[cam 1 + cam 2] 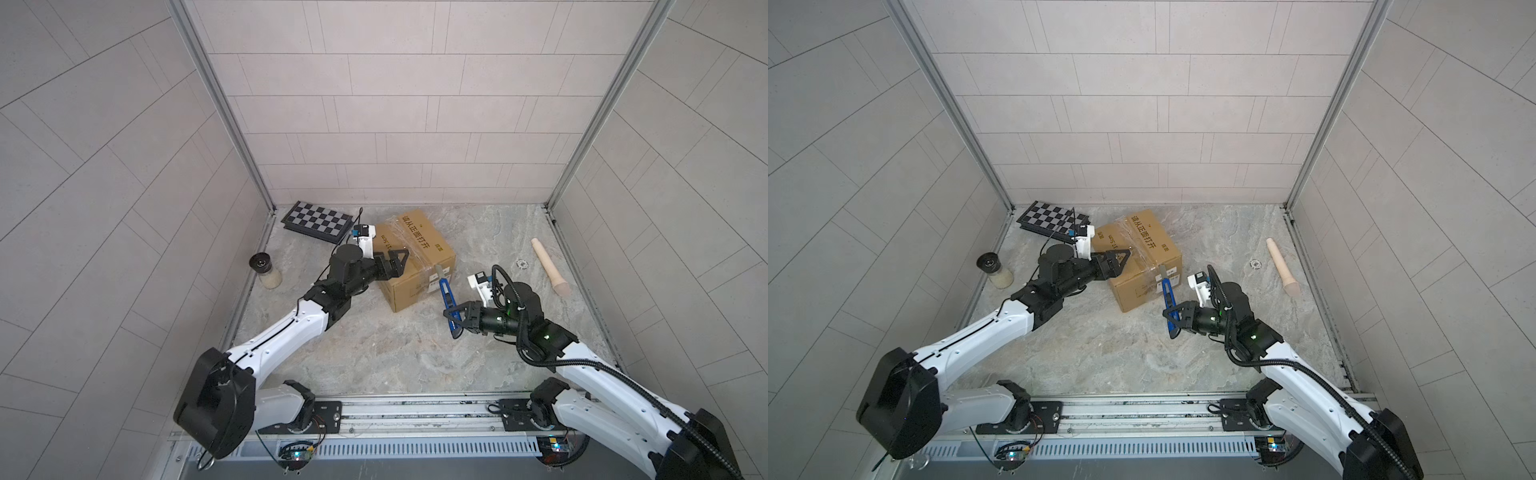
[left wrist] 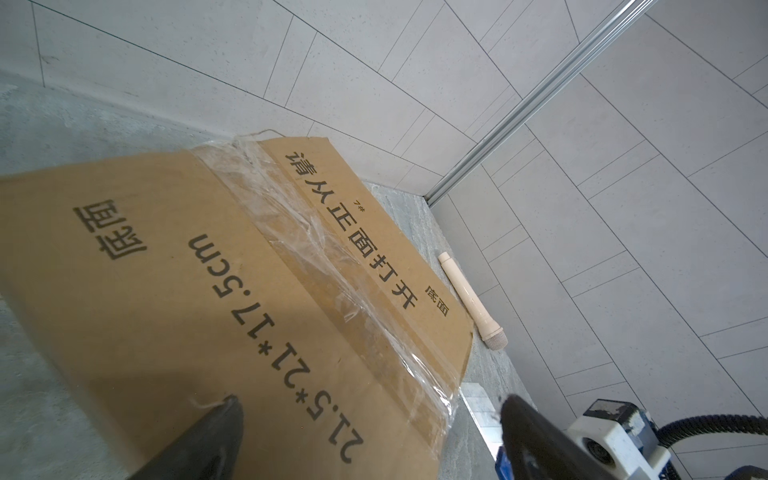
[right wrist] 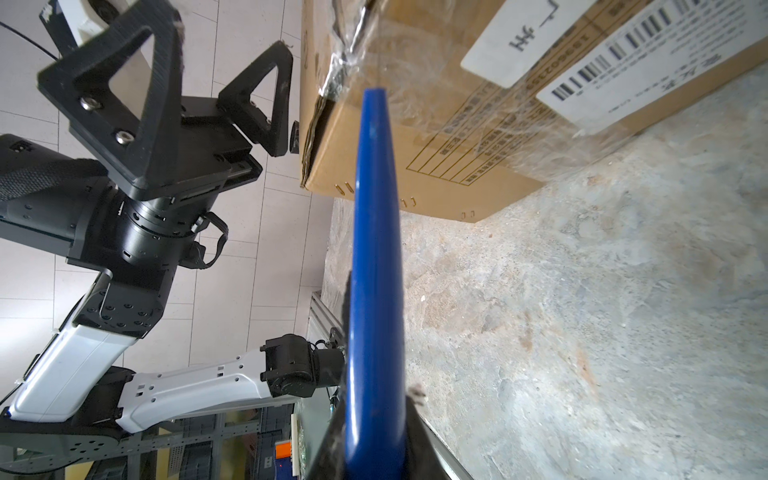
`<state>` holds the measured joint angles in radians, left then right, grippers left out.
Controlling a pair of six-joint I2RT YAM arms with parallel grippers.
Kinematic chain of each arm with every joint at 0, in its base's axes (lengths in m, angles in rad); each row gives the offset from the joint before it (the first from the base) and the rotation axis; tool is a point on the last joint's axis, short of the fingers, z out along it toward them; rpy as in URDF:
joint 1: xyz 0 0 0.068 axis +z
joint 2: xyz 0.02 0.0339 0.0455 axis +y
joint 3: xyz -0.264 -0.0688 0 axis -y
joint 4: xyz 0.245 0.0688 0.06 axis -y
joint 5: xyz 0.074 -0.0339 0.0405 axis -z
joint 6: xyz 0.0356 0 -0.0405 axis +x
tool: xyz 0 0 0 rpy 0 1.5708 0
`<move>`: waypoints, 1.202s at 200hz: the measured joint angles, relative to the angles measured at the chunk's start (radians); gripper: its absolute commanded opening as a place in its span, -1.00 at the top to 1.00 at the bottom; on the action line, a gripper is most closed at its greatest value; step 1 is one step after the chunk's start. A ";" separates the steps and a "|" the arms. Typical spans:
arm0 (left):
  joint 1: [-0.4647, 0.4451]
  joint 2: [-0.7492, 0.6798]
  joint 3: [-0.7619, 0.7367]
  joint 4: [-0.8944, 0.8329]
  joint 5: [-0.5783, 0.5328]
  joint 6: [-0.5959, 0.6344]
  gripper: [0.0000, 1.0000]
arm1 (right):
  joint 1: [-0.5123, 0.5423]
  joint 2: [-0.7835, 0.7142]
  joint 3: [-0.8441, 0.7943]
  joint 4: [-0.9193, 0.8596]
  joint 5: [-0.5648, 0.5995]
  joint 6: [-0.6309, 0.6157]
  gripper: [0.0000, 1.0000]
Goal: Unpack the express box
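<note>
Spread wide and holding nothing, the left gripper (image 1: 401, 264) hangs over the near left part of the express box (image 1: 432, 243), one finger above the cardboard and one just off its edge; whether either bears on the carton cannot be told. Opposite, the right gripper (image 1: 455, 320) is pinched on the blue handle of a utility knife (image 1: 446, 297). The knife's long axis runs from the jaws up toward the carton, its grey blade end at the upper edge of the labelled side, where the clear tape (image 2: 316, 266) wraps over; contact looks likely but is not certain. The brown carton stands flat on the stone-patterned floor (image 1: 374, 353) toward the back, between the two arms, turned so one upright corner points at the robot's rail. Nearly cubic, it has no strong long axis. Its taped seam runs across the top from the back wall toward the right arm, and the white shipping label (image 3: 648, 62) faces that arm. With the flaps shut, the step in hand appears to be slitting the tape. The next move likely calls for the left gripper to steady the box while the blade is drawn shallowly along the seam. A folding chessboard case (image 1: 316, 220), a black-capped jar (image 1: 266, 272) and a cream microphone (image 1: 548, 268) lie apart.
</note>
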<state>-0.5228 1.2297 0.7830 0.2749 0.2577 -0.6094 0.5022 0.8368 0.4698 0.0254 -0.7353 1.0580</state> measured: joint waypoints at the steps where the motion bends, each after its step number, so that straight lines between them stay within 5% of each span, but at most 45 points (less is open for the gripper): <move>1: 0.000 -0.004 0.000 -0.002 -0.002 0.000 -0.99 | 0.000 -0.002 0.001 -0.002 0.000 0.000 1.00; 76: 0.004 -0.189 -0.039 -0.077 -0.103 0.023 -1.00 | 0.002 -0.101 0.001 -0.060 0.002 0.002 1.00; 181: 0.018 -0.202 -0.084 -0.123 -0.149 0.024 -1.00 | -0.014 -0.053 -0.013 -0.057 -0.001 0.001 1.00; 214: 0.078 -0.180 -0.090 -0.107 -0.142 0.010 -1.00 | -0.226 -0.109 -0.003 -0.177 0.004 -0.065 1.00; 240: 0.096 -0.152 -0.106 -0.072 -0.124 -0.013 -1.00 | -0.401 0.001 0.095 -0.267 0.021 -0.179 1.00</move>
<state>-0.4271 1.0779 0.6769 0.2024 0.1333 -0.6224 0.1017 0.8375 0.5648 -0.2413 -0.7139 0.8787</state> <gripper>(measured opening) 0.997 0.185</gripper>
